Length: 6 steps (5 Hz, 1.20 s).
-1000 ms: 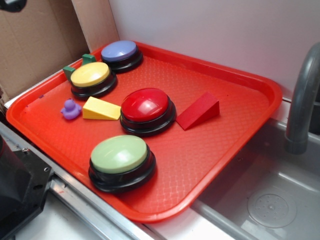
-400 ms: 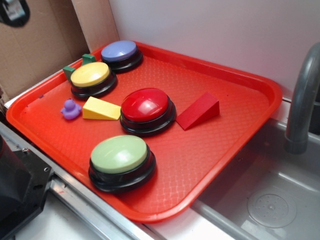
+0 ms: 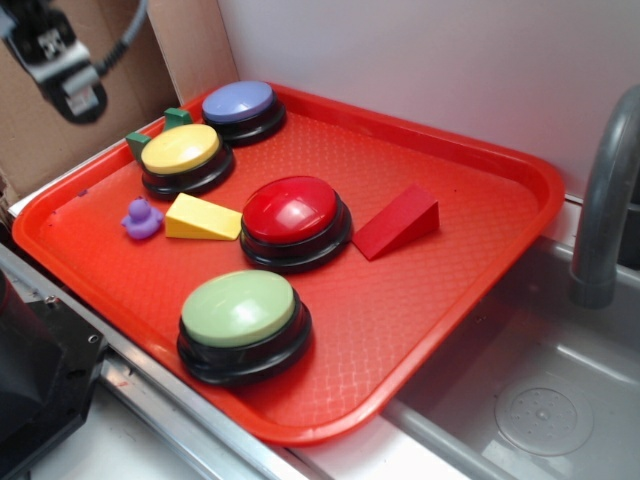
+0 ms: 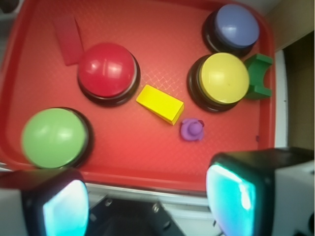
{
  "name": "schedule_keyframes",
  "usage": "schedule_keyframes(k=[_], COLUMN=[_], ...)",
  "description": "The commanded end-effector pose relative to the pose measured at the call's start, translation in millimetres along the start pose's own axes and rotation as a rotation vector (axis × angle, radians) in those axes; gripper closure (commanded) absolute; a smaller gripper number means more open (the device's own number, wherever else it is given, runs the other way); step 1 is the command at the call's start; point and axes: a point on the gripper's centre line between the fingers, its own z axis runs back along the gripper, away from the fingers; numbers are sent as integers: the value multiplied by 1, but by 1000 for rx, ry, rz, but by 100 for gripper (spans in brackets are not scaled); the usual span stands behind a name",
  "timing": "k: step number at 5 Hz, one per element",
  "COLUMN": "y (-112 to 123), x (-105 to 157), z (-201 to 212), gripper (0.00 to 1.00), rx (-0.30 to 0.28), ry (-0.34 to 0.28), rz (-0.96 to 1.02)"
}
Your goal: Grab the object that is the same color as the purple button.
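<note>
The gripper (image 3: 70,85) has dropped into the exterior view's upper left corner, fingers spread apart (holding nothing); the purple duck (image 3: 142,218) lies untouched on the tray (image 3: 420,300) beside the yellow wedge (image 3: 203,218); approach has begun.

No legible text, label, brand, number or sign appears in either view. The button tops, the blocks and the red tray (image 3: 480,150) carry no readable markings.
</note>
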Motion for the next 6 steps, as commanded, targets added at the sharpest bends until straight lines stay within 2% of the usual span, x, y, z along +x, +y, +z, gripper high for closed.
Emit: schedule_keyframes(k=[1, 2, 3, 4, 5, 6], y=[28, 36, 46, 49, 53, 59], x=[1, -1, -3, -3, -3, -2], z=[-48, -75, -97, -117, -129, -136], gripper=[0, 0, 0, 0, 0, 0], rx=[5, -21, -2, -45, 10, 21], ry=[-53, -62, -43, -77, -50, -38], rz=[-34, -44, -30, -33, -48, -49])
